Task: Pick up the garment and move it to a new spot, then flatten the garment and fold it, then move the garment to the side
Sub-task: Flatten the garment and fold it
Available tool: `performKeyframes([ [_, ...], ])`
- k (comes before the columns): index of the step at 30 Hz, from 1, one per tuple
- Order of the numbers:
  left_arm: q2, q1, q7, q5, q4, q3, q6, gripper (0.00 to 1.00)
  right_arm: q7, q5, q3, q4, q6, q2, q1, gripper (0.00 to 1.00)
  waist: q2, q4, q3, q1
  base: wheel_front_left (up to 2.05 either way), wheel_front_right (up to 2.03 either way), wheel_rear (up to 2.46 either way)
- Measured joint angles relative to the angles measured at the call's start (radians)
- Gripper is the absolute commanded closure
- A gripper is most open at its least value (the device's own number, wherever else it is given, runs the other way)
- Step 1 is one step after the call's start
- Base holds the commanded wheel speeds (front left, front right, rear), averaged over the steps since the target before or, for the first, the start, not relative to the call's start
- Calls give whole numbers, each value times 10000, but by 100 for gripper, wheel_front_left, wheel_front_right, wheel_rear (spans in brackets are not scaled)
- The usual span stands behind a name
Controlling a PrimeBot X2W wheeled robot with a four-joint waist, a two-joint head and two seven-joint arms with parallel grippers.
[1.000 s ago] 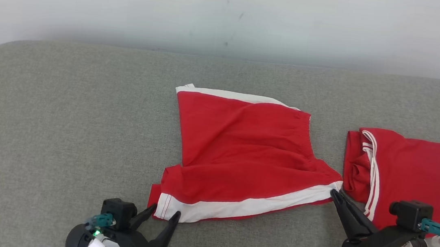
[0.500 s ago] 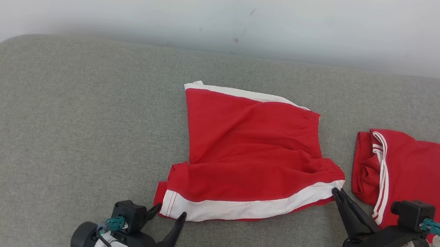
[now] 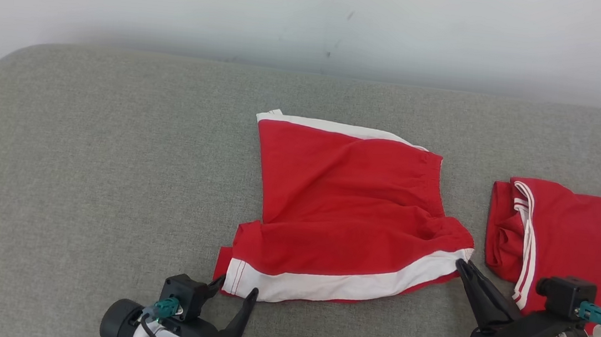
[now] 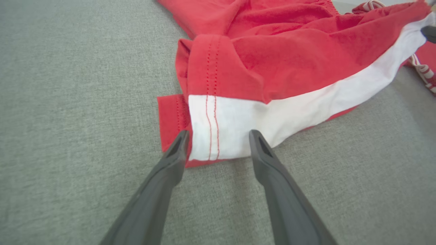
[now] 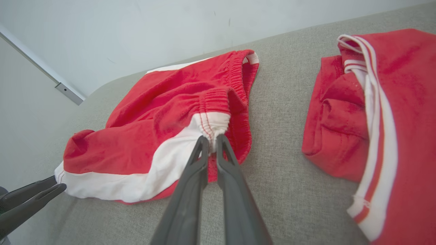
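The garment is a pair of red shorts with a white side stripe, lying rumpled and partly folded over mid-surface. My left gripper is open at its near left hem corner. In the left wrist view the left gripper has its two fingers on either side of the white hem of the garment. My right gripper is shut on the white end of the elastic waistband. The right wrist view shows that gripper pinching the garment.
A second red garment with white stripes lies folded at the right, close beside my right arm, also seen in the right wrist view. Everything rests on a grey fabric surface against a white wall.
The head camera has shifted, sliding the whole picture a little to the right. My left wrist has turned slightly while staying at the hem corner. The right gripper has kept its grip.
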Motion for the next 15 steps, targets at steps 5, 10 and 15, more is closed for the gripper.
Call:
performKeyframes([
  [5,15,39,-42,155,-165,-33,100,1,-2,0,-35,56,-12,-12,103,100,-1,85,-142,0,0,0,0],
  [10,52,165,-75,226,-364,-27,159,7,-8,2,-40,63,-13,-12,284,100,0,166,-260,0,0,0,0],
  [15,144,346,-77,265,-543,15,174,40,-8,2,-29,38,-23,4,315,100,0,241,-354,0,0,0,0],
])
